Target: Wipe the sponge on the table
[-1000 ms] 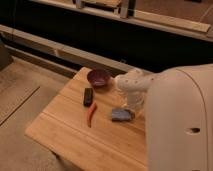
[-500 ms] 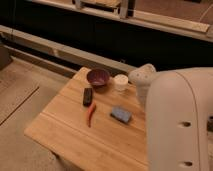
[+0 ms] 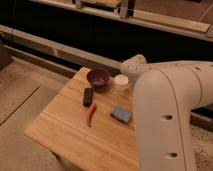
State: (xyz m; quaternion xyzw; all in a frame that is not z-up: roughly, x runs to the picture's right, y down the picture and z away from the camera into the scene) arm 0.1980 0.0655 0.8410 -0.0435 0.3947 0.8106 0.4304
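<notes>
The sponge [image 3: 121, 114], a small flat blue-grey block, lies free on the right part of the light wooden table [image 3: 65, 127]. My white arm [image 3: 165, 110] fills the right side of the view, and its rounded joint [image 3: 132, 65] sits above and behind the sponge. The gripper does not show; it is hidden behind the arm or out of the frame. Nothing touches the sponge.
A purple bowl [image 3: 98, 77] stands at the table's far edge, with a white cup [image 3: 121, 81] to its right. A narrow black block [image 3: 88, 96] and a thin orange stick [image 3: 90, 114] lie left of the sponge. Floor surrounds the table at left and front.
The arm has drawn back up and to the right, away from the sponge. The white cup it covered now shows. The sponge stays on the table.
</notes>
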